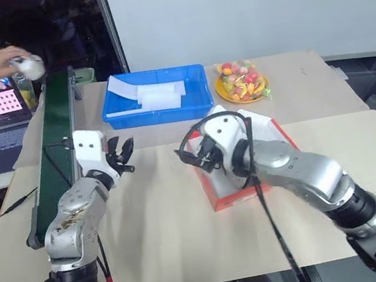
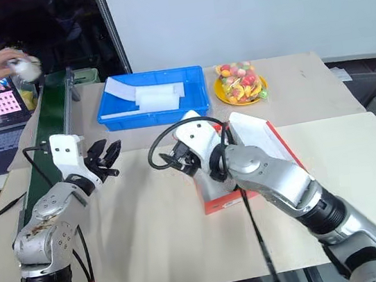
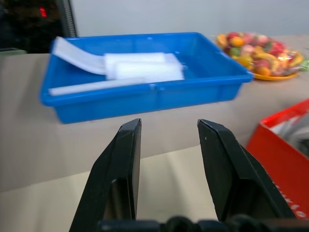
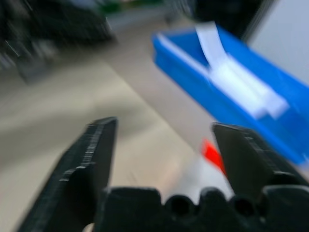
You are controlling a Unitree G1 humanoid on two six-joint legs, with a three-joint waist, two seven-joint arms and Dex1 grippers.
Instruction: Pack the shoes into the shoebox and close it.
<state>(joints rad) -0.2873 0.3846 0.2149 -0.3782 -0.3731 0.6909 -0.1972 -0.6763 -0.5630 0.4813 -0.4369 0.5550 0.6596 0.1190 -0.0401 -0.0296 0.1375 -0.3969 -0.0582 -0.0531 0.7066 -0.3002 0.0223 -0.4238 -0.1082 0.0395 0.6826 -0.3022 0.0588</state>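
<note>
Shoebox (image 1: 218, 196) on desk (image 1: 166, 235), contents hidden by right gripper (image 4: 164, 140), jaws wide, empty. Blue tray (image 3: 145, 92) holds white sheets (image 3: 140, 70). Left gripper (image 3: 169, 159) jaws part-open, empty.

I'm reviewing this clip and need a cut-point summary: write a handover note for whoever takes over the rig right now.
Left gripper: open, empty, held over the table left of the shoebox.
Right gripper: open, empty, over the shoebox's near-left corner.
Shoebox: red, on the table centre, lid flap up; the right arm hides its inside.
A person's hand at far left holds a small white object, possibly a shoe.
Done: no packing can be confirmed.
Left: load the shoes, close the lid.
</note>
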